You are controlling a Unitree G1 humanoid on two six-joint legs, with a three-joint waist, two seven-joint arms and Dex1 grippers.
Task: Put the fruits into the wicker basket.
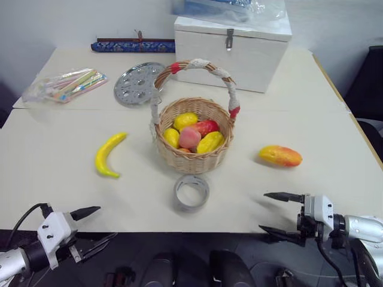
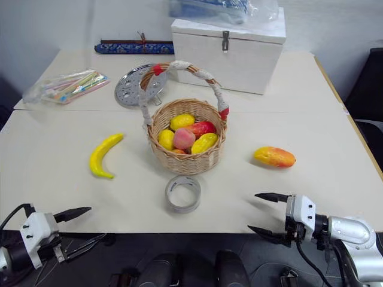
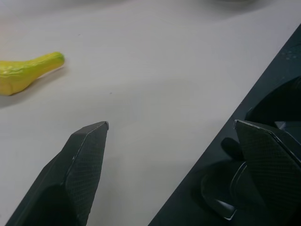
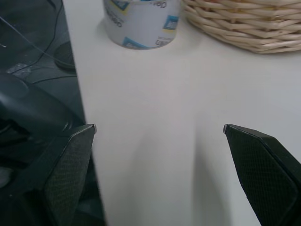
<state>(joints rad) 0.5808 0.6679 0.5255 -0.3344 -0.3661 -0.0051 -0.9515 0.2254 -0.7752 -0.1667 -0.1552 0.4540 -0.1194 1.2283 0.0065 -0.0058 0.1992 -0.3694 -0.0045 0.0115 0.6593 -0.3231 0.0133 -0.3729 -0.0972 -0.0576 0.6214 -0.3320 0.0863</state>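
A curved yellow banana [image 1: 108, 155] lies on the white table left of the wicker basket [image 1: 192, 160]; its end also appears in the left wrist view [image 3: 26, 73]. An orange-red mango [image 1: 280, 156] rests to the basket's right. The basket has a tall cloth-wrapped handle [image 1: 197, 66] and holds several yellow and red fruits. My left gripper [image 1: 100, 225] hovers open at the table's front left edge, empty, well short of the banana. Over the front right edge my right gripper [image 1: 273, 211] stands open and empty, nearer than the mango.
A grey tape ring [image 1: 191, 192] lies just in front of the basket. At the back stand a white box [image 1: 230, 51], a round metal tray [image 1: 136, 83], a clear bag of coloured sticks [image 1: 64, 85] and a dark blue case [image 1: 133, 45].
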